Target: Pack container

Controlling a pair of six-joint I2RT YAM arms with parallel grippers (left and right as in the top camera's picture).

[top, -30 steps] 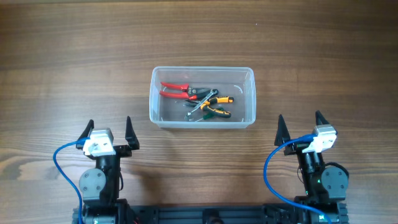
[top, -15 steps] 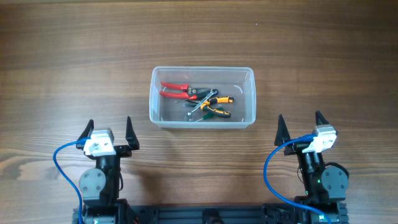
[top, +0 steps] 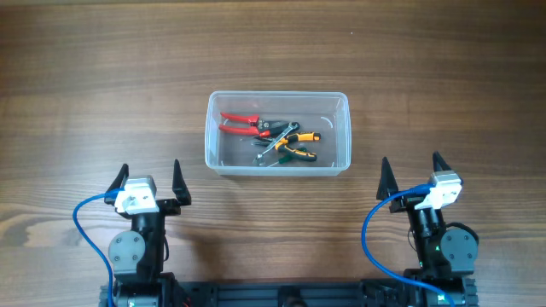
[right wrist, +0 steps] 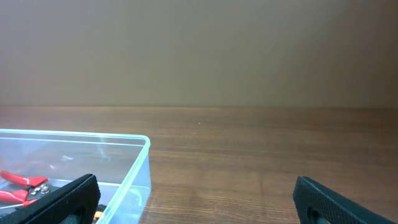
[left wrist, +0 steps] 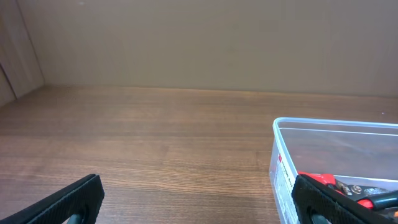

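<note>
Where the wood-grain tabletop (top: 102, 85) reaches its middle, the container (top: 277, 94) stands upright: a clear plastic rectangular tub with rounded corners and a thick rim. Inside it, red-handled pliers (top: 239, 124) lie against a tangle of orange-and-black-handled tools (top: 294, 143). The black, tapered left fingers (top: 178, 183) are spread wide and hold nothing. The right fingers (top: 386, 179) are equally wide and empty.

Even, soft light throughout; overhead view sharp with faint shadows, wrist views slightly dimmer and softer at the wall.
</note>
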